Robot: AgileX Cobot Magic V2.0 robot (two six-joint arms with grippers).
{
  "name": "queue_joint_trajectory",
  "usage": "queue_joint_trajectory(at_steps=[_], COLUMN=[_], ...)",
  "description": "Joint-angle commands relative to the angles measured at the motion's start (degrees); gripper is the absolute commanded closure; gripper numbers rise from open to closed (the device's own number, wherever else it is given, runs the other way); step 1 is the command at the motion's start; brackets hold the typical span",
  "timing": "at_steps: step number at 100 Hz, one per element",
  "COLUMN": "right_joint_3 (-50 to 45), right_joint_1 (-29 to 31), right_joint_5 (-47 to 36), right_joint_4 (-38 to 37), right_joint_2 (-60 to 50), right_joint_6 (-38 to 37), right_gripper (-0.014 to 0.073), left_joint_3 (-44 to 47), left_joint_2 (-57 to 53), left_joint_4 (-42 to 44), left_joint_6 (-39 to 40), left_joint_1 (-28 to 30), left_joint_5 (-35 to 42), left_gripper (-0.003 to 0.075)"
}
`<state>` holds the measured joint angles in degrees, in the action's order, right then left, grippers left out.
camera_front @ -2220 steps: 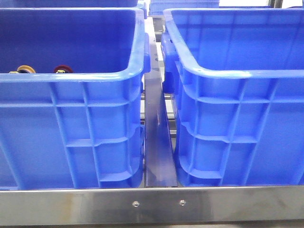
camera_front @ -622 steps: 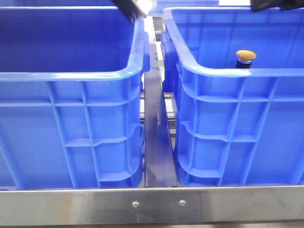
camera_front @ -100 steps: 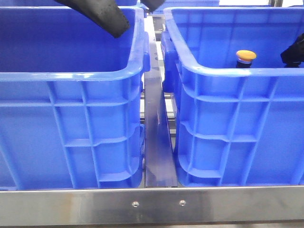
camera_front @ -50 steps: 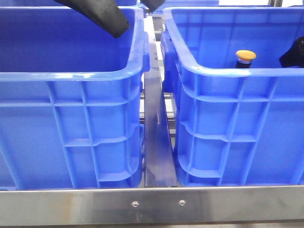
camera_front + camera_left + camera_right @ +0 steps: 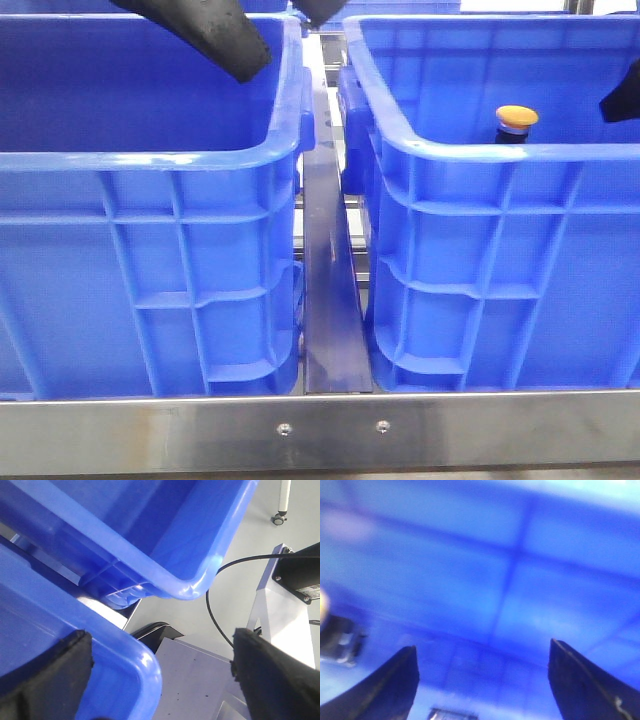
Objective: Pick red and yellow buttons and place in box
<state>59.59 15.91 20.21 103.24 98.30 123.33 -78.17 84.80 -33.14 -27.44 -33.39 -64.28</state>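
yellow button (image 5: 517, 117) in right box (image 5: 500, 150); right pincer (image 5: 482, 680) empty, spread

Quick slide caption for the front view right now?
Yellow button stands inside the right blue crate; left gripper hangs above the left crate.

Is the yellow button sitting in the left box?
No, the yellow button stands inside the right box.

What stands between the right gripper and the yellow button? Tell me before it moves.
Nothing visible does. The right gripper, open and empty, hangs within the right crate, where the yellow button stands upright. The front view shows only bare blue wall between them.
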Motion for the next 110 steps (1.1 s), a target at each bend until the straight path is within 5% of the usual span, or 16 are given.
queue_joint_trajectory(at_steps=[1, 21, 33, 47, 66, 110], right_joint_3=[-0.5, -7.4, -11.5, -16.2, -22.1, -33.3], right_joint_1=[0.2, 0.2, 0.2, 0.2, 0.2, 0.2], right_joint_5=[1.6, 1.5, 1.6, 2.0, 4.9, 5.1], right_joint_4=[5.5, 5.5, 5.5, 5.5, 5.5, 5.5], right_joint_2=[-5.4, -12.4, -17.0, -23.1, -31.3, -50.6], right_joint_6=[-0.3, -0.6, -0.6, -0.6, -1.3, -1.3], right_gripper=[0.0035, 0.0136, 0.0409, 0.0701, 0.0697, 0.0697], left_joint_3=[-1.4, -1.4, -1.4, -1.0, 2.1, 12.1], left_joint_2=[-1.9, -3.5, -5.1, -6.3, -8.6, -17.0], left_joint_4=[-2.8, 6.0, 15.2, 22.4, 23.8, 27.6], left_joint_6=[0.1, 6.4, 15.7, 20.3, 20.8, 21.8], left_joint_1=[-0.1, -0.1, -0.1, -0.1, 0.6, 15.4], left_joint_5=[1.0, 5.3, 9.0, 9.9, 14.5, 19.5], left_gripper=[0.0174, 0.0176, 0.0202, 0.0357, 0.0743, 0.0741])
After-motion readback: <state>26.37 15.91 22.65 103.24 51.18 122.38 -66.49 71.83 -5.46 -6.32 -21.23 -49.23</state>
